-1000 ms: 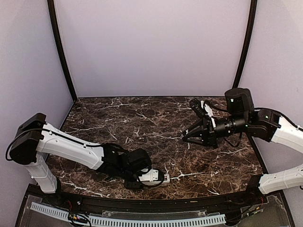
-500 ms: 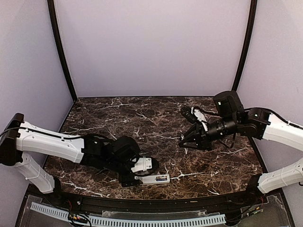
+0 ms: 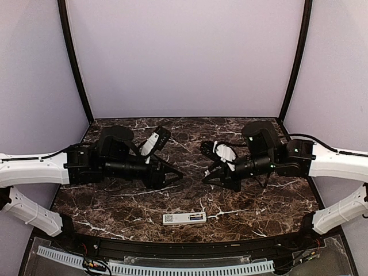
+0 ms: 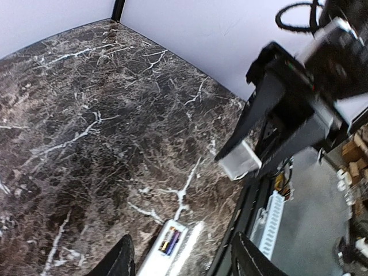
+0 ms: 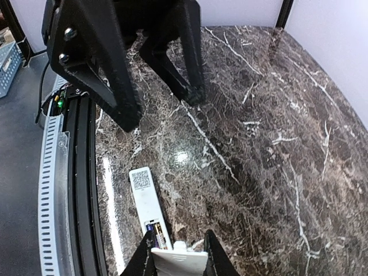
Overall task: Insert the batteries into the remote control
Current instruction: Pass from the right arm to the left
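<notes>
White remote control point(image 3: 184, 218) now ungripped.

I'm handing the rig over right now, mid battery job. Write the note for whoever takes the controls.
Left gripper: open, empty, raised over the table.
Right gripper: shut on a white flat piece, likely the battery cover, held above the remote.
Remote: lies back up at the table's near edge, neither arm touching it.
Done: batteries sit in the remote's open back.
Left: probably fit the cover; check first that the batteries are seated.
</notes>
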`<state>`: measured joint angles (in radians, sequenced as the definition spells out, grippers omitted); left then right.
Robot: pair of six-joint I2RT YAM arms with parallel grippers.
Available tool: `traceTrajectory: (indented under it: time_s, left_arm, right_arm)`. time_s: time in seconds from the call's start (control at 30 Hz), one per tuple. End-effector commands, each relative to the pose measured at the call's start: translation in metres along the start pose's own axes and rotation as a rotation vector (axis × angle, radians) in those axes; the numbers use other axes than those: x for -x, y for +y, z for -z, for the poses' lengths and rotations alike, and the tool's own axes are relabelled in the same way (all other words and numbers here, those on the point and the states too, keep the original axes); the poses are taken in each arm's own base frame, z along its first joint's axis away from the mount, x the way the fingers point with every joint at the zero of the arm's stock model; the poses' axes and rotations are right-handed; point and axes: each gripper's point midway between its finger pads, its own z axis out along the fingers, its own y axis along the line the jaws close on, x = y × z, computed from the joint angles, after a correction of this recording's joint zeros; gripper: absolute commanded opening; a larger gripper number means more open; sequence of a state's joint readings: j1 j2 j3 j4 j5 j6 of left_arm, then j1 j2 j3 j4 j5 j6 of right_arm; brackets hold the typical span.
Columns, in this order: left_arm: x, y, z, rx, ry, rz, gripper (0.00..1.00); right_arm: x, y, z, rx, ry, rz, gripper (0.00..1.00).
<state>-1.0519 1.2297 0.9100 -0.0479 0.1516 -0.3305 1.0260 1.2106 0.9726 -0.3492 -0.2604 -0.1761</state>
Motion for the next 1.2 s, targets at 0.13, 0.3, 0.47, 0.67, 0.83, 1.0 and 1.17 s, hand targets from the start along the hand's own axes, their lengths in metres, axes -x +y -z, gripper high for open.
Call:
traceTrajectory:
  time_s: [0.13, 0.3, 0.47, 0.67, 0.83, 1.0, 1.17]
  left_arm:
    - [0.035, -0.028, -0.014, -0.073, -0.081, 0.207, 0.57]
    - [0.033, -0.028, -0.026, -0.019, -0.07, 0.16, 0.53]
    - [0.031, -0.023, -0.029, 0.009, -0.059, 0.143, 0.37]
    - [0.019, -0.006, -0.028, 0.096, -0.037, 0.144, 0.31]
    - [0.014, -0.003, -0.032, 0.111, -0.018, 0.156, 0.26]
    - [0.006, -0.008, -0.039, 0.079, 0.028, 0.162, 0.16]
    - [0.01, -0.016, -0.038, 0.038, 0.027, 0.171, 0.11]
  right_arm:
    - [0.034, -0.012, -0.022, -0.171, -0.118, 0.14, 0.04]
    - [0.039, -0.004, -0.038, -0.153, -0.111, 0.161, 0.04]
    - [0.04, 0.001, -0.044, -0.135, -0.108, 0.158, 0.04]
    - [0.048, 0.002, -0.041, -0.13, -0.136, 0.154, 0.04]
    - [0.054, 0.003, -0.04, -0.126, -0.15, 0.148, 0.04]
    - [0.057, 0.001, -0.041, -0.141, -0.147, 0.153, 0.04]
    - [0.062, -0.008, -0.044, -0.184, -0.132, 0.156, 0.04]
